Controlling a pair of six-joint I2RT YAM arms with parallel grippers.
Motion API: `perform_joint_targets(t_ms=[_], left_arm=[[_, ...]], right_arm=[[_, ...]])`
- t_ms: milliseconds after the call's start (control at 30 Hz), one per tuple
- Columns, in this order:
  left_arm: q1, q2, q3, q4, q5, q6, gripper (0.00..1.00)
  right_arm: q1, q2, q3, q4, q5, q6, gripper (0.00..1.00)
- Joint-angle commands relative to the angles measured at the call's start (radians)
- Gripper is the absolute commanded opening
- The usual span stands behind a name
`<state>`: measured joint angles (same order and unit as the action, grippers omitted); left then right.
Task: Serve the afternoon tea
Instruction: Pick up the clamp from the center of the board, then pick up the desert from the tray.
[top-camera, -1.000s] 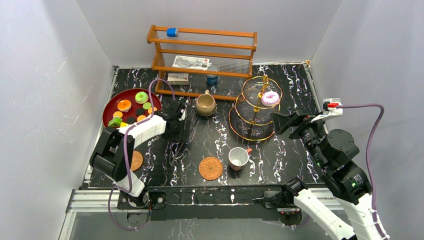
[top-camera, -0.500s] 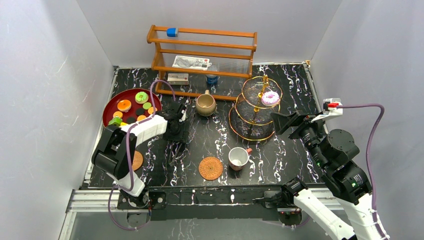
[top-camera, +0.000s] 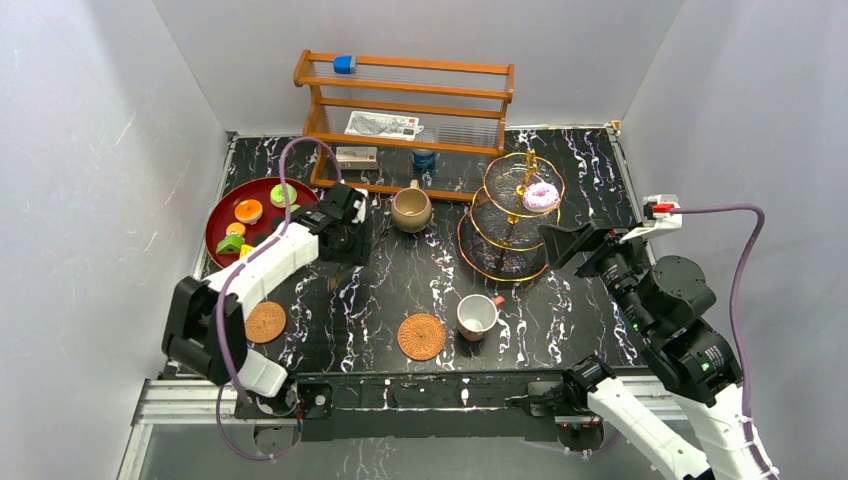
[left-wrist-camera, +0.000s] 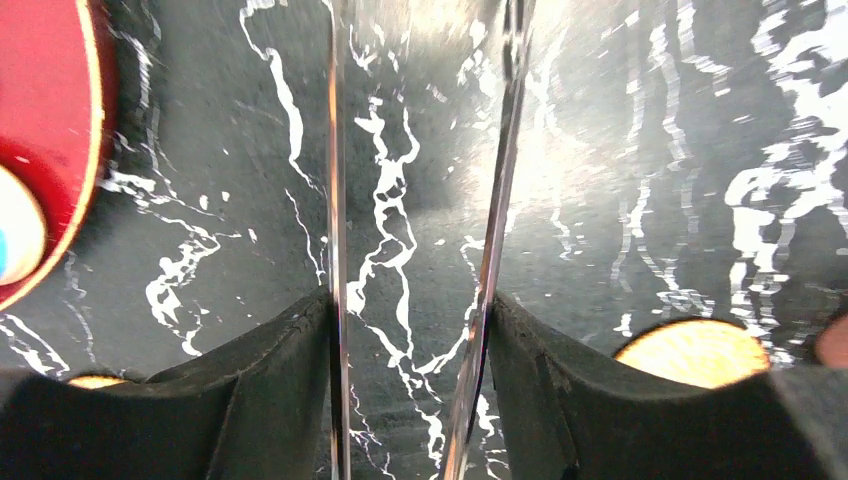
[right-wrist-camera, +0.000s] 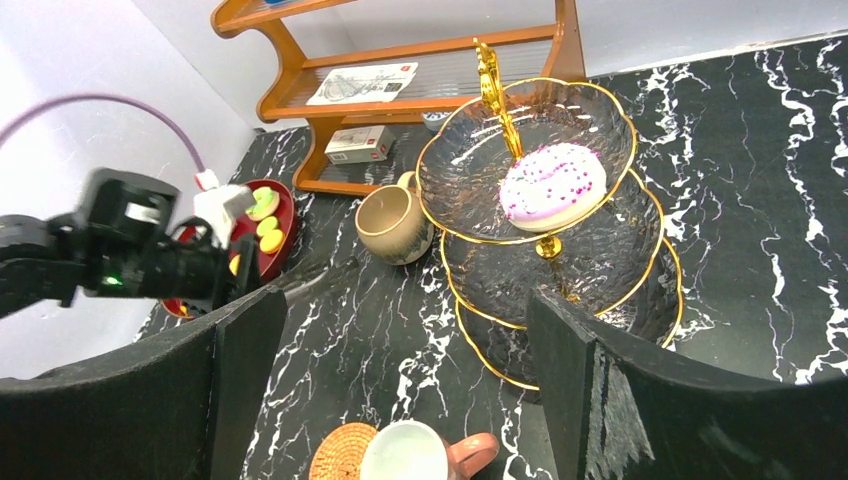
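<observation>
1. We see the left claw (top-camera: 347, 232) partly open and holding tongs over the table (top-camera: 400, 280). The red plate (top-camera: 213, 222) of pastries (top-camera: 248, 210) is just left of it, the mug (top-camera: 411, 209) just right.
2. Right claw (top-camera: 566, 243) is wide apart and empty, with the stand (top-camera: 500, 250) holding a doughnut (right-wrist-camera: 552, 183) just ahead of it.
3. Cup (top-camera: 477, 316) sits beside a coaster (top-camera: 421, 336), between both claws.

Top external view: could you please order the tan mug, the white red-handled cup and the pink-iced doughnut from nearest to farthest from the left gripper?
1. Tan mug, just right of the left gripper.
2. White red-handled cup, front, right of centre.
3. Pink-iced doughnut, atop the gold-rimmed glass stand, far right.
</observation>
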<state>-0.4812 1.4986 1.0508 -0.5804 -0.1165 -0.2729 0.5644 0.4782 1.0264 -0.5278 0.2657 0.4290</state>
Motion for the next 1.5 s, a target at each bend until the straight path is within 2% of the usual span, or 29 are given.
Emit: perform_joint_targets(t_ms=[0,500,833,1100,1467], left_arm=[[0.003,-0.102,0.095,-0.085,-0.009,-0.012,0.52],[0.037,-0.115,0.234,-0.16,-0.13,-0.007,0.47],[0.194,-0.046,0.31,-0.161,-0.217,0.029,0.46],[0.417,0.035,0.309,-0.043,-0.089,0.041,0.44],[0.525,0.184,0.379,0.035,-0.095,0.06,0.45]], right_arm=[[0.003,0.025,0.025,0.04,-0.015,0.025,0.98],[0.004,0.164,0.02,0.02,-0.148,0.025,0.98],[0.004,0.157,0.053,0.031,-0.165,-0.003,0.99],[0.003,0.125,0.059,0.047,-0.176,-0.018,0.99],[0.004,0.116,0.058,0.067,-0.164,-0.025,0.99]])
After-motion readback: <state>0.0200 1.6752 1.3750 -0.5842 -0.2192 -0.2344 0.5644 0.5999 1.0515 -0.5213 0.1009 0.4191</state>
